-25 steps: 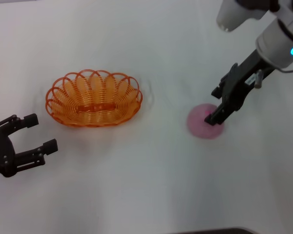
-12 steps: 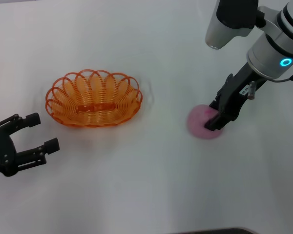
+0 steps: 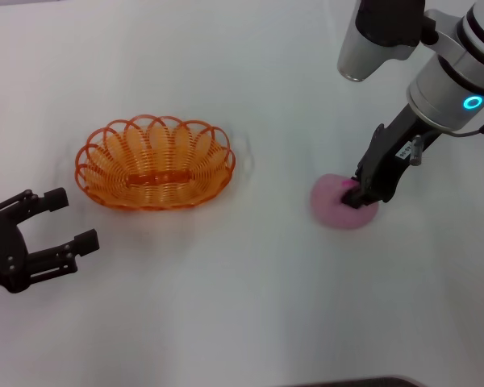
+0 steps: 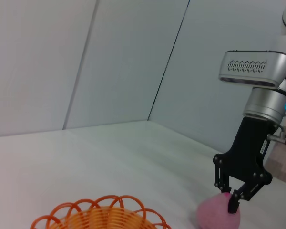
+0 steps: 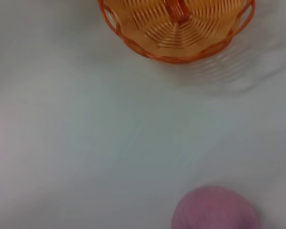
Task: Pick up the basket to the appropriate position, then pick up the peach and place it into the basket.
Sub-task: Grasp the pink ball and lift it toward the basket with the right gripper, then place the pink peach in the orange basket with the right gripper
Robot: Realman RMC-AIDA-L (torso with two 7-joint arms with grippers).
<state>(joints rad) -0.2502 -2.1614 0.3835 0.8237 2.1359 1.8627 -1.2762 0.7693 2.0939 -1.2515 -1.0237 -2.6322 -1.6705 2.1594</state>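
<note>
The right tool (image 3: 360, 195), fingers closing, squeezes the peach (image 3: 339, 202) on the tabletop (image 3: 250, 274) for a grasp, while the basket (image 3: 155, 161) sits well apart and the left tool (image 3: 64, 219) waits spread nearby.

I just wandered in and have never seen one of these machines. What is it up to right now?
The right hand is down on a pink peach lying on the white table, its fingers around the top of the fruit. An orange basket sits empty off to the robot's left. The left hand waits open near the basket, touching nothing. The peach is not yet lifted.
</note>
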